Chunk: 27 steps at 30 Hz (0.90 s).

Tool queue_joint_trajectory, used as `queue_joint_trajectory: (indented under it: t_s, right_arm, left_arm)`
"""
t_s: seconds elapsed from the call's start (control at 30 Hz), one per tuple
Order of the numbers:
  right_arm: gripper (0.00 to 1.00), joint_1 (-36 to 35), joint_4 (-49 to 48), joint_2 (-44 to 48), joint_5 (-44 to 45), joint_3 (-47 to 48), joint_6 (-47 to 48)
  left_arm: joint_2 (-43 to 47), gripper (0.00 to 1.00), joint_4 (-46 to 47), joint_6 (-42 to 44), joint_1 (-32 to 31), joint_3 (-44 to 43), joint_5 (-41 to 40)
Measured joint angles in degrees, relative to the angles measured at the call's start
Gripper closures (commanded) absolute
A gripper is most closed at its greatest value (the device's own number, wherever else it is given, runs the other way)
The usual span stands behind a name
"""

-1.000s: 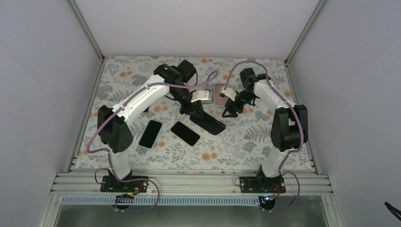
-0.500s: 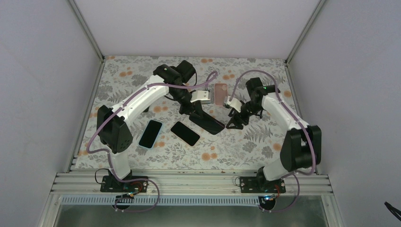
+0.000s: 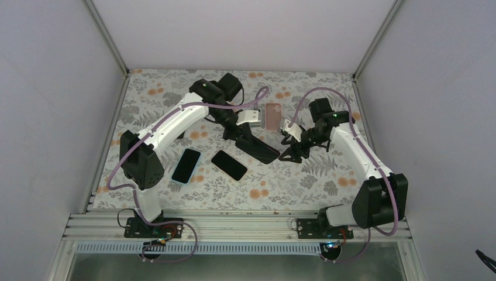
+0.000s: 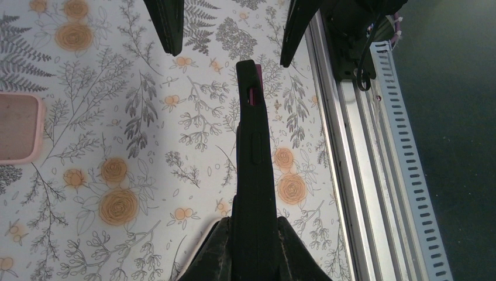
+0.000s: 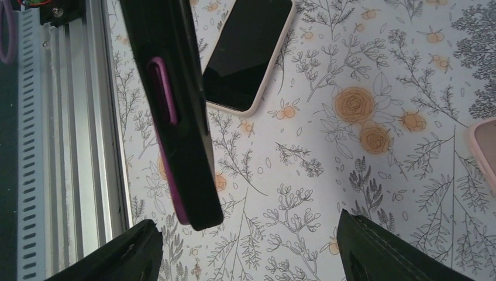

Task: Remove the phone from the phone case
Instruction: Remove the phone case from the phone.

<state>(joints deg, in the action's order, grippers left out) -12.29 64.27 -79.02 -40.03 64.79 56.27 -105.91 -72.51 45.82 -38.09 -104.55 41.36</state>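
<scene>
My left gripper (image 3: 241,136) (image 4: 252,246) is shut on a phone in a black case (image 3: 258,151) and holds it edge-on above the table. In the left wrist view the cased phone (image 4: 252,152) runs straight out from the fingers, with a purple edge showing in a side cutout. My right gripper (image 3: 288,152) (image 5: 251,252) is open and empty. It sits just off the free end of the cased phone (image 5: 172,111), which lies toward its left finger (image 5: 128,254) and touches neither finger.
An empty pink case (image 3: 272,116) (image 4: 17,126) lies flat behind the grippers. A phone in a light case (image 3: 186,165) and a black phone (image 3: 229,165) lie on the floral mat on the left. An aluminium rail (image 4: 351,146) (image 5: 70,146) shows in both wrist views.
My right gripper has moved from beside the pink case toward the near side, to the free end of the held phone. The left gripper and phone have barely moved.
</scene>
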Motion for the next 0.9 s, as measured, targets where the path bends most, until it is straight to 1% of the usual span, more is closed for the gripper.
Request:
queue_joint_trajectory:
  t_s: [0.3, 0.9]
  right_arm:
    - [0.25, 0.4, -3.0, -0.1, 0.0, 0.0, -1.5]
    - [0.26, 1.6, -2.4, -1.9, -0.8, 1.1, -1.4]
  left_arm:
    - [0.0, 0.98, 0.1, 0.0, 0.0, 0.0, 0.1]
    - [0.0, 0.98, 1.0, -0.2, 0.1, 0.4, -0.4]
